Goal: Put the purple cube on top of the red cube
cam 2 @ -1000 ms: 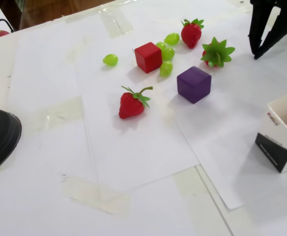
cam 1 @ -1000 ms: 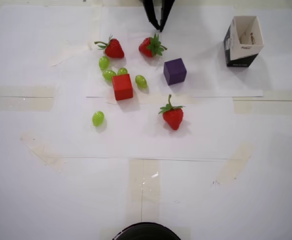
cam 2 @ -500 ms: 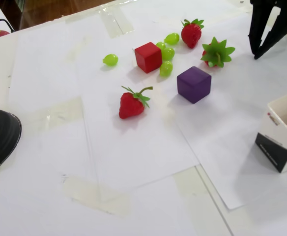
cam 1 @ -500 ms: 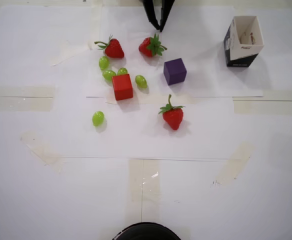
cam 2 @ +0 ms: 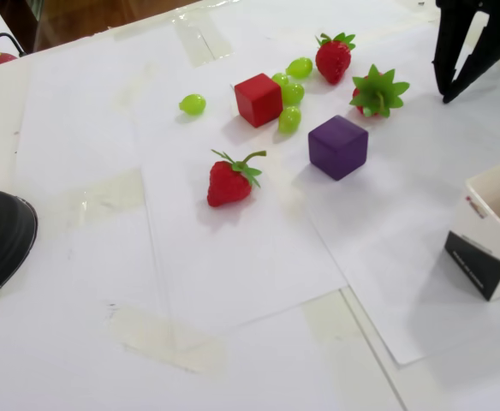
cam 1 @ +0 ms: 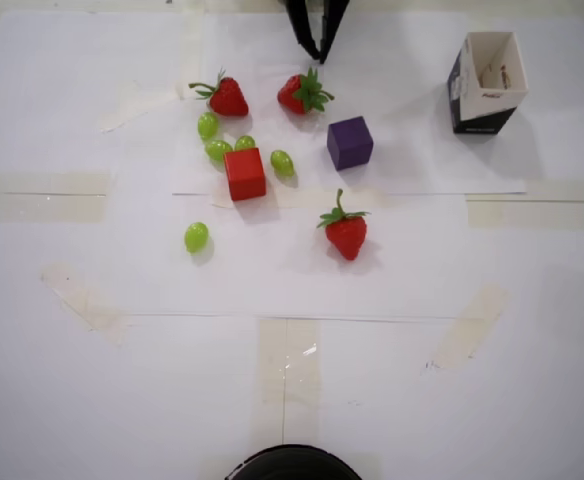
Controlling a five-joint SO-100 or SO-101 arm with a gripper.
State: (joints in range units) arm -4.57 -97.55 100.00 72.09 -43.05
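Observation:
The purple cube (cam 1: 350, 142) (cam 2: 338, 146) sits on white paper, apart from the red cube (cam 1: 244, 173) (cam 2: 258, 98), which lies to its left in the overhead view. Both rest flat on the table. My black gripper (cam 1: 320, 56) (cam 2: 443, 97) hangs at the far edge of the table, above and behind the purple cube. Its fingertips meet in a point, shut, with nothing between them. A strawberry (cam 1: 305, 92) lies between the gripper and the cubes.
Two more strawberries (cam 1: 227, 97) (cam 1: 345, 232) and several green grapes (cam 1: 217, 150) lie around the red cube. An open black-and-white carton (cam 1: 487, 80) (cam 2: 494, 248) stands at the right. A black round object (cam 1: 292, 463) sits at the near edge.

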